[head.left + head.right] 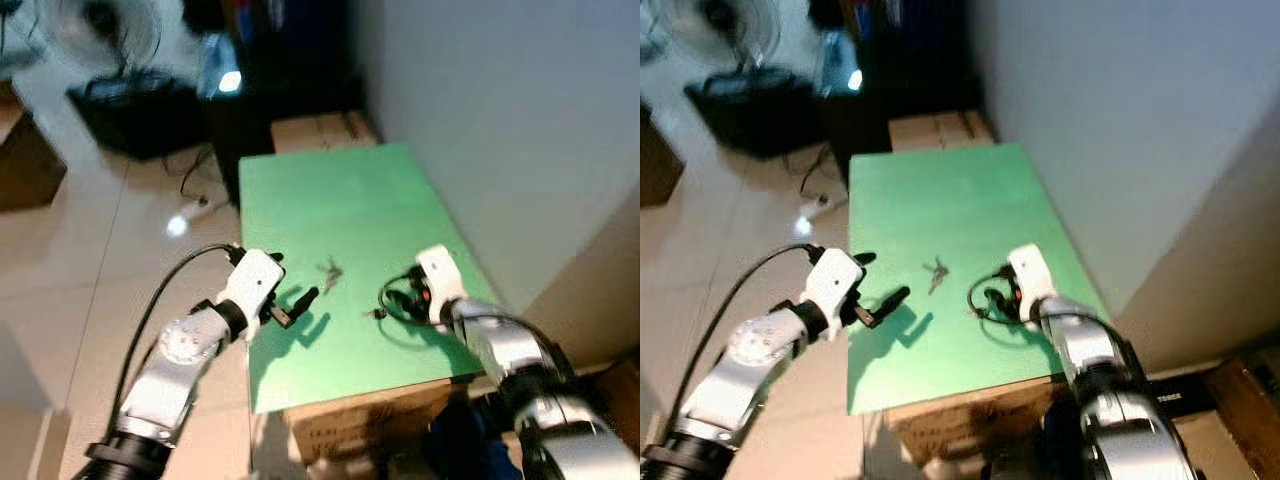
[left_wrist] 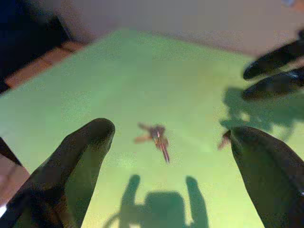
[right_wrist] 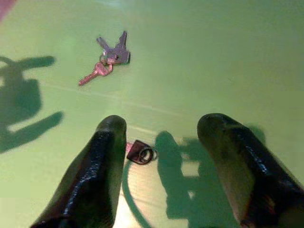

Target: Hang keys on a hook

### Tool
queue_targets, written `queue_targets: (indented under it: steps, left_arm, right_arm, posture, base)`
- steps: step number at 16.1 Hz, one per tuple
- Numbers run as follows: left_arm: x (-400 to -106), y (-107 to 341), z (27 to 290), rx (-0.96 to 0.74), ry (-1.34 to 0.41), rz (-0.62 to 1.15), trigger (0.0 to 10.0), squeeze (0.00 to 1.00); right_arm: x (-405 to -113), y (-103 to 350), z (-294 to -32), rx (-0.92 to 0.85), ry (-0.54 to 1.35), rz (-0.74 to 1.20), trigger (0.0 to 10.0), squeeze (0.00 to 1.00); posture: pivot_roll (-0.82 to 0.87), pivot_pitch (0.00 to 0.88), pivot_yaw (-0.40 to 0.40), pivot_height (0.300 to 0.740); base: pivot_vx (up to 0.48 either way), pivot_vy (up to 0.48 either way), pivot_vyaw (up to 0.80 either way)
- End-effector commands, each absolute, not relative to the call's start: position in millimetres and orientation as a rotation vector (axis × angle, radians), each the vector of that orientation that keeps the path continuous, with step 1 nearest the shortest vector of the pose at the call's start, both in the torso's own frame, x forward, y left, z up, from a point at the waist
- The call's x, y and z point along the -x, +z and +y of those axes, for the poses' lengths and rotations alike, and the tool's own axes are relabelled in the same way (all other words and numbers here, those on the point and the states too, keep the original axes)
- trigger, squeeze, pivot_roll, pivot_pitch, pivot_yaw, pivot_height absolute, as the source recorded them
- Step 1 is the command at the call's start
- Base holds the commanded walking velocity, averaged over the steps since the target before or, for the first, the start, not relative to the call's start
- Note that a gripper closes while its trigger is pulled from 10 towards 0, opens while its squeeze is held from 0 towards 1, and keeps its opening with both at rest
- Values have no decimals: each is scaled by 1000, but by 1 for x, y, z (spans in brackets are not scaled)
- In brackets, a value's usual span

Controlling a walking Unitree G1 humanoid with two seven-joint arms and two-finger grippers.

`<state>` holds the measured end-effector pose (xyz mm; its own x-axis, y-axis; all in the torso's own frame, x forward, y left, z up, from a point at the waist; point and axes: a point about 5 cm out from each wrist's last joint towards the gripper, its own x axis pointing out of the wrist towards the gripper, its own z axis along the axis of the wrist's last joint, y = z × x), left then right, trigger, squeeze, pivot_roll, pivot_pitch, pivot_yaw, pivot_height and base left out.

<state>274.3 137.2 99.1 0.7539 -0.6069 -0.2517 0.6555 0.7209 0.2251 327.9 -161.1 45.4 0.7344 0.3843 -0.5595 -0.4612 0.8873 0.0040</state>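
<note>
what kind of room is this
Probably a lived-in room of a home, perhaps a living or storage area. A glossy pale tiled floor, a standing electric fan and brown cardboard boxes show it, with a green tabletop against a plain white wall.

The left gripper hangs open above the green table — the keys lie on the table below and ahead of its fingers.

Both silver arms reach forward over the green bench. The left end effector hangs above the bench's left edge near the front, black fingers spread apart. The right end effector sits low near the front right, fingers also parted.
</note>
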Motion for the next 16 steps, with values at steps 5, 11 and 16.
queue_targets:
  steps: [5,11,16]
  left_arm:
    - [-256,116,145,-334,-788,229,10000,0]
    - [-248,127,143,-323,-797,242,10000,0]
    - [-246,130,142,-325,-808,248,10000,0]
  right_arm:
    - [-345,60,-172,183,521,609,10000,1000]
    - [-351,73,-191,226,562,642,10000,1000]
    - [-351,77,-192,200,608,634,10000,0]
  posture:
    - [-1,319,84,740]
    - [-1,341,73,740]
    - [6,356,80,740]
  base:
    - [0,0,0]
    - [0,0,0]
    - [0,0,0]
